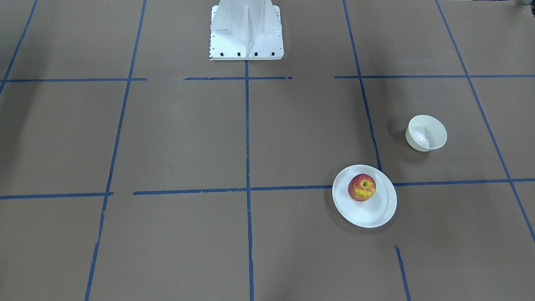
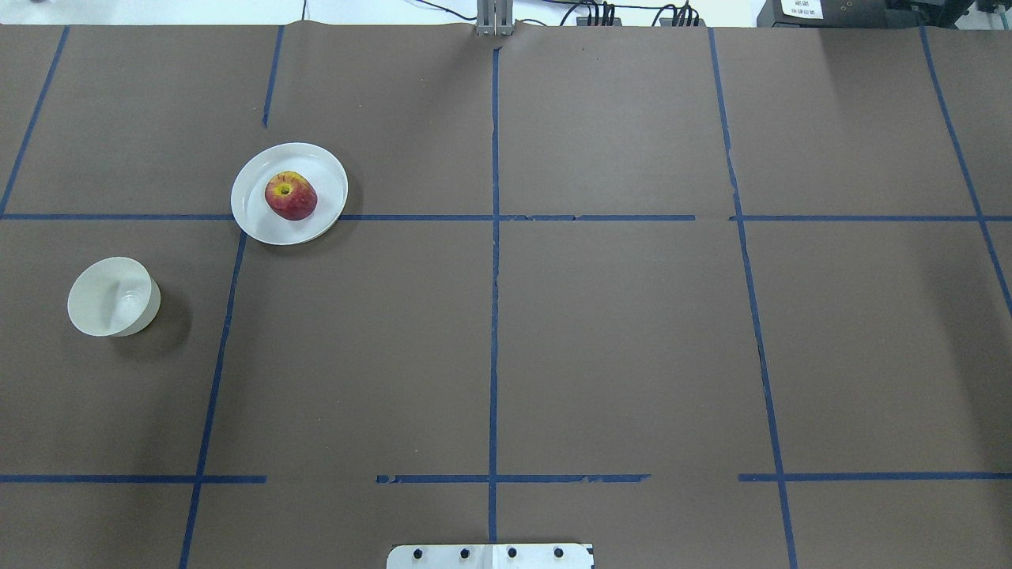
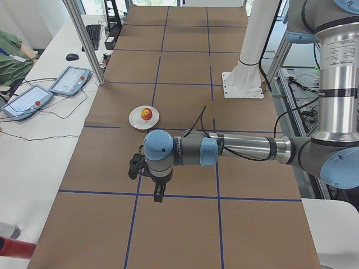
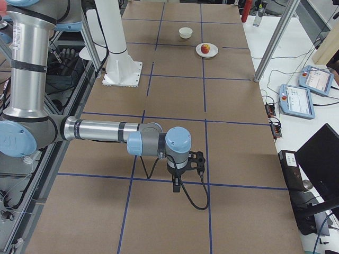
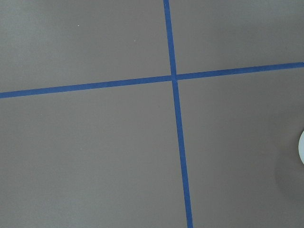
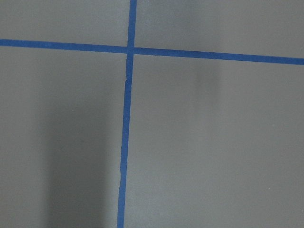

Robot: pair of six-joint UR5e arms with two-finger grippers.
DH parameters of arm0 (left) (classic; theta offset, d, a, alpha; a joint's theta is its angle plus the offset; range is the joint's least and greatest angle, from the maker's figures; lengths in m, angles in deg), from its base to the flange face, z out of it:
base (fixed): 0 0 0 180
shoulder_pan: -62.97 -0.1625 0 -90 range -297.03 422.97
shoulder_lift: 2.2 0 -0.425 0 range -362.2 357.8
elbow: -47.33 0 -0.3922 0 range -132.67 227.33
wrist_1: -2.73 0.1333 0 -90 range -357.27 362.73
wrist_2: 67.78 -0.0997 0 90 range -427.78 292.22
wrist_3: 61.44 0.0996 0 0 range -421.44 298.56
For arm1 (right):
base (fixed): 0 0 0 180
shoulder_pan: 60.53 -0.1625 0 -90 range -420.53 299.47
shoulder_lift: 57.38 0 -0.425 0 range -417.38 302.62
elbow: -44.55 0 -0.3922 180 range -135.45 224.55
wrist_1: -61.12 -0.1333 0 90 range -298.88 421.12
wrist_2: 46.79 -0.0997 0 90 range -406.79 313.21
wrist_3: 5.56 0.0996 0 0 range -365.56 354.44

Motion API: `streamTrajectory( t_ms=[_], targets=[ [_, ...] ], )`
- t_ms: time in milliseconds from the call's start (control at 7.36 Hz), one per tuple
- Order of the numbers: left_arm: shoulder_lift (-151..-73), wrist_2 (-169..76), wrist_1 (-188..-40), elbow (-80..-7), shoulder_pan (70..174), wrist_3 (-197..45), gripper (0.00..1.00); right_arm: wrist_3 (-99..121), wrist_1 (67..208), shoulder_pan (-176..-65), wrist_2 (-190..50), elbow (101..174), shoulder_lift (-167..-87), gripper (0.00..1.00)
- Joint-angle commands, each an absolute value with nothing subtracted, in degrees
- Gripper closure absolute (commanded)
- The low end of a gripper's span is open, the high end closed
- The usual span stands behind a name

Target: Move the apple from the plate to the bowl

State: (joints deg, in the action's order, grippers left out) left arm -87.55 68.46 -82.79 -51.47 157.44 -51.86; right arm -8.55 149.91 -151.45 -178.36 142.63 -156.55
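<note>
The red and yellow apple (image 1: 362,187) sits on the white plate (image 1: 378,213), stem dimple up; it shows too in the overhead view (image 2: 291,195) on the plate (image 2: 257,213). The small cream bowl (image 1: 426,133) stands empty on the table, apart from the plate, and shows in the overhead view (image 2: 111,296). My left gripper (image 3: 159,193) hangs above the table, nearer the camera than the plate (image 3: 136,119). My right gripper (image 4: 176,185) hangs over the near end of the table in the right view, away from the bowl (image 4: 185,32). I cannot tell whether either gripper is open or shut.
The robot's white base (image 1: 246,31) stands at the table's middle edge. Blue tape lines cross the brown table. Tablets (image 3: 70,80) and cables lie on a side bench. A white sliver (image 5: 302,147) shows at the left wrist view's right edge.
</note>
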Motion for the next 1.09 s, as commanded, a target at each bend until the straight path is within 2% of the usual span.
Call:
streamTrajectory(
  t_ms=[0, 679, 951],
  targets=[
    [-87.5, 68.5, -82.7, -51.3, 157.5, -52.2, 0.0, -8.5, 149.9, -151.4, -178.4, 142.6, -156.5, 0.0],
    [-88.7, 68.5, -85.7, -51.9, 156.8, -56.0, 0.0, -8.5, 149.9, -151.4, -178.4, 142.6, -156.5, 0.0],
    [-94.8, 68.3, -87.5, -51.6, 153.3, -59.8, 0.0, -8.5, 149.9, -151.4, -178.4, 142.6, -156.6, 0.0]
  ],
)
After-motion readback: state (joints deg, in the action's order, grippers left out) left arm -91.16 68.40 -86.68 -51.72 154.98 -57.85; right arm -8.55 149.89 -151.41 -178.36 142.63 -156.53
